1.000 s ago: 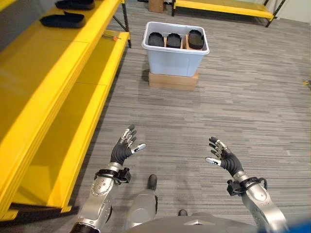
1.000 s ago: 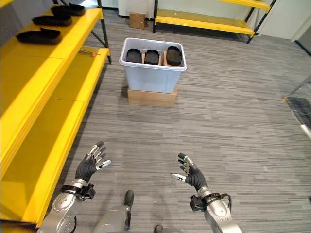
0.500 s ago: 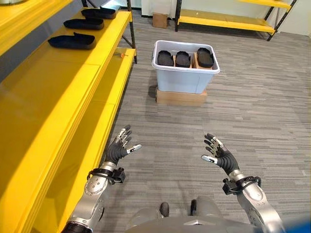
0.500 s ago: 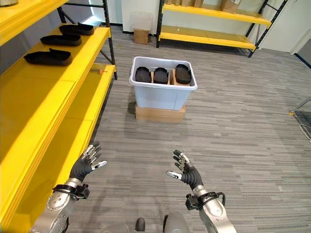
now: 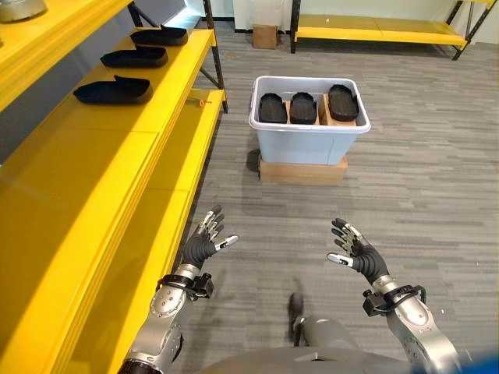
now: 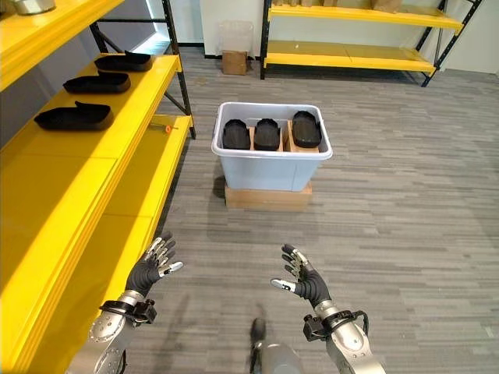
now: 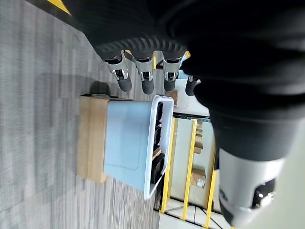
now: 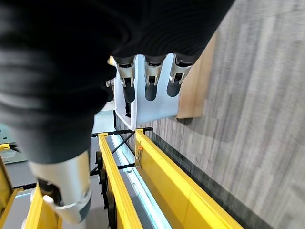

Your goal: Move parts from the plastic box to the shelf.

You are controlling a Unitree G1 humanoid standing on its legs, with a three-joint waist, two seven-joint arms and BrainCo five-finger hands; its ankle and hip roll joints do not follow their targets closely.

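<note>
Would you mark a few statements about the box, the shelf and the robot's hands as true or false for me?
1. Three black parts sit in the plastic box. True.
2. The box stands directly on the floor. False: it rests on a flat cardboard box.
3. The left hand holds a part. False: it is open and empty, as is the right hand.
4. Three black parts already lie on the yellow shelf. True: the nearest is at.
5. Both hands are inside the box. False: they hang over the floor, well short of it.
</note>
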